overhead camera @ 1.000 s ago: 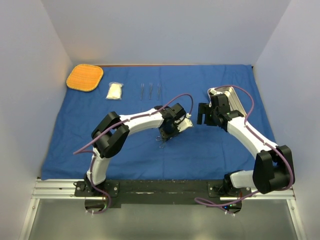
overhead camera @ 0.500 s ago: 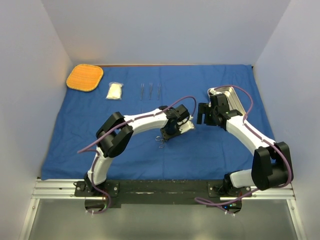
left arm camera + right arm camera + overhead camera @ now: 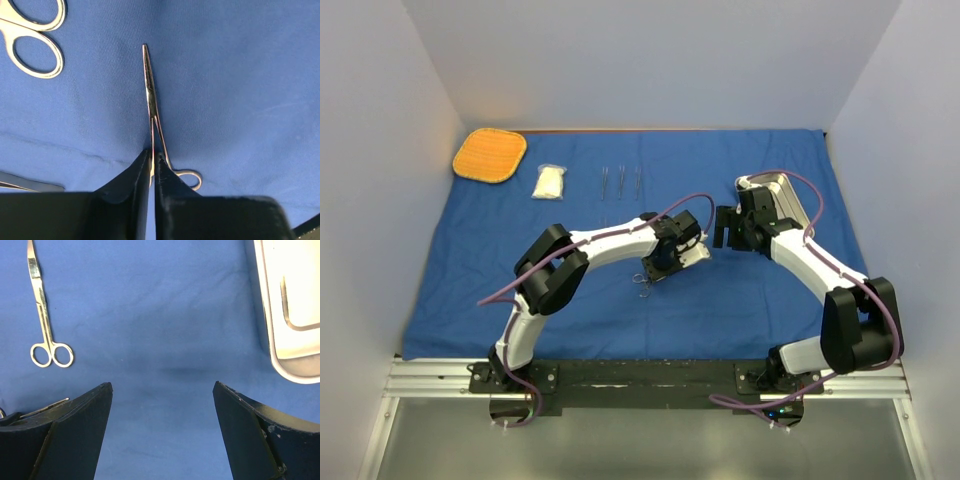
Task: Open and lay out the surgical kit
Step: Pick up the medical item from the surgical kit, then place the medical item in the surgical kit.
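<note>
The blue cloth (image 3: 470, 260) of the surgical kit lies spread flat over the table. My left gripper (image 3: 655, 268) (image 3: 153, 152) is down on it at the centre, jaws pinched on one shank of the slim forceps (image 3: 150, 100). The forceps' tip points away and one ring handle shows beside the right finger. A pair of scissors (image 3: 42, 315) lies flat on the cloth close by. My right gripper (image 3: 723, 228) (image 3: 162, 385) hovers open over bare cloth, left of the steel tray (image 3: 792, 190) (image 3: 305, 280). The white gauze pack (image 3: 549, 181) sits at the back left.
Three slim metal instruments (image 3: 621, 180) lie side by side at the back centre. An orange mat (image 3: 490, 155) sits in the far left corner. White walls close in the left, back and right sides.
The left gripper's jaws have narrowed onto the forceps and the wrist has shifted slightly right. The right arm has barely moved.
</note>
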Controlling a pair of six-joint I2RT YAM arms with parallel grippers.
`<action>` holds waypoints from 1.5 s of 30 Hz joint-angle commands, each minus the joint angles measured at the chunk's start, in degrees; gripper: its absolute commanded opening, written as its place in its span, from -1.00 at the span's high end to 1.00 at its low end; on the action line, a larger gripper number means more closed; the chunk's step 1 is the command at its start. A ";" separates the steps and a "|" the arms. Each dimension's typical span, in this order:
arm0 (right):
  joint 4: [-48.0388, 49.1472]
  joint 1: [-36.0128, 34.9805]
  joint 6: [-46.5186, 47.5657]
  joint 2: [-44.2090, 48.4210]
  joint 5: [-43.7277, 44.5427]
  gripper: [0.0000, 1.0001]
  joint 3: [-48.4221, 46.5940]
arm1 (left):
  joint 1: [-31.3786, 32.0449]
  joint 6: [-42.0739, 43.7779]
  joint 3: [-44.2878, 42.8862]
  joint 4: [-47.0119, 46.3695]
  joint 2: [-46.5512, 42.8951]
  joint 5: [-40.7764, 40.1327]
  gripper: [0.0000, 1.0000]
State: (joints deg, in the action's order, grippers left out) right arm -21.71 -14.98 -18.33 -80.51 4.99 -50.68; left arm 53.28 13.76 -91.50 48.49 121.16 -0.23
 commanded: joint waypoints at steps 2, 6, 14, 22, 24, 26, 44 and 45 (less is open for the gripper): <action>2.29 0.30 0.92 0.00 1.24 -0.73 -2.59 | 0.25 -2.07 1.85 0.38 2.23 -3.02 0.57; 2.20 0.39 1.19 0.09 2.21 -0.73 -2.59 | 0.86 -3.12 2.56 0.29 2.76 -3.73 0.54; 2.12 0.57 1.45 0.53 2.83 -0.73 -2.50 | 1.30 -3.39 2.83 0.20 3.20 -3.55 1.00; 1.77 0.66 1.89 2.72 2.83 -0.74 -3.81 | 1.04 -5.05 -0.60 1.26 -2.58 -4.51 1.00; 1.59 0.66 1.72 3.51 3.00 -0.74 -4.08 | 0.43 -6.11 -1.39 0.99 -3.91 -5.30 1.00; 1.33 0.66 1.80 4.13 3.18 -0.74 -4.61 | -0.88 -8.30 -2.10 0.64 -5.41 -6.18 1.00; 3.95 0.83 -1.79 7.04 -9.35 -0.64 -2.94 | -9.68 -35.81 -9.92 -4.72 -6.11 -13.04 1.00; 4.92 0.83 -2.23 6.86 -10.78 -0.62 -2.68 | -9.94 -37.04 -10.01 -5.33 -6.20 -13.30 1.00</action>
State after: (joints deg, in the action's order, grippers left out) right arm -21.34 -14.17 -17.96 -74.50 3.22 -53.45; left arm 45.06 -14.31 -99.26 46.48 117.40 -12.03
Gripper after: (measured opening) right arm 0.827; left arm 0.018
